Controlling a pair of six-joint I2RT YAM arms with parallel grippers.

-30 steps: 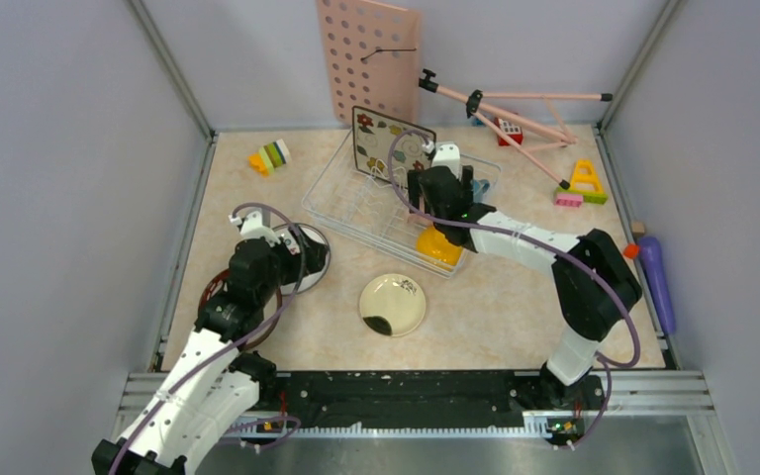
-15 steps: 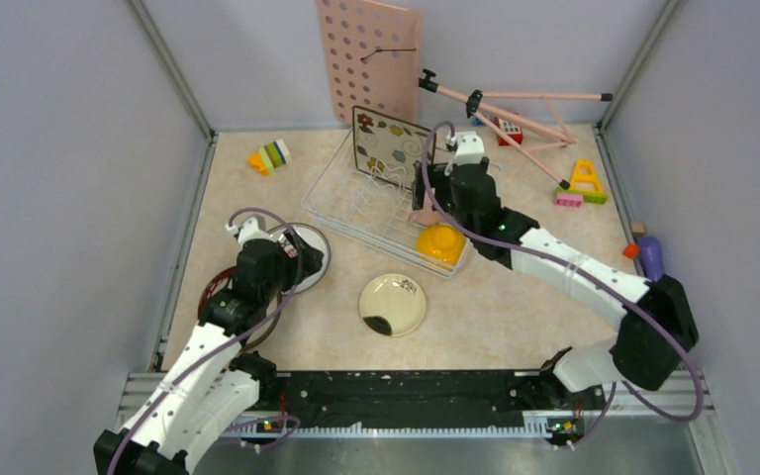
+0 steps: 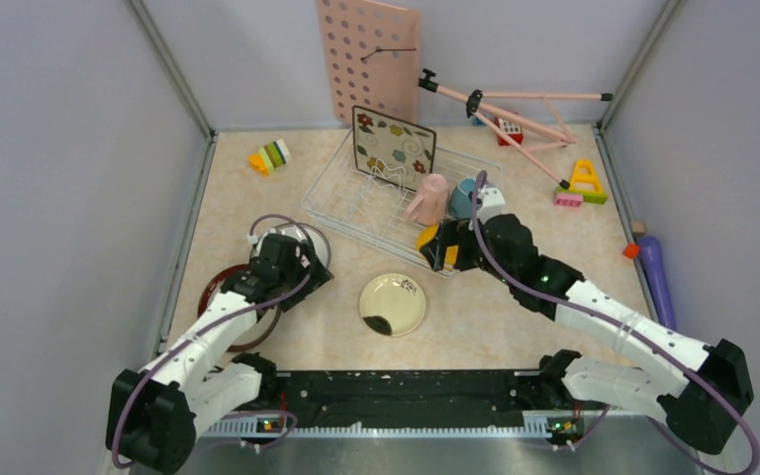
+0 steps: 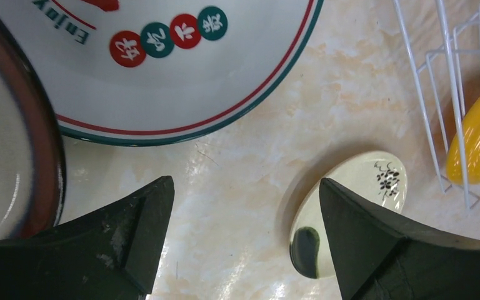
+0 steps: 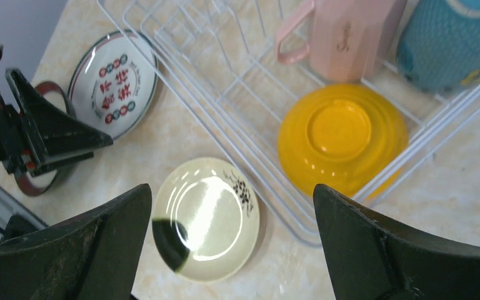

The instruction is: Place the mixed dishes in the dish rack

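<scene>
**Open jaws, three plates left to load**

The left gripper (image 4: 244, 200) has its jaws apart and empty. Outside its left finger sits the dark-red-rimmed plate (image 4: 37, 137). Just ahead lies the white plate (image 4: 181, 69), printed "Enjoy" over Chinese characters in red and green dots. Under the right gripper (image 5: 231, 194), likewise spread and empty, lies the cream plate (image 5: 206, 219). Ahead of it, the dish rack (image 5: 269, 187) holds the yellow bowl (image 5: 340, 137) upturned, likely to drain, beside a pink cup (image 5: 350, 37) with unreadable script.

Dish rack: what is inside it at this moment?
The dish rack holds a square flowered plate standing at its far end, a pink cup, a blue cup and an upturned yellow bowl. From above, the right arm hides part of the bowl.
</scene>
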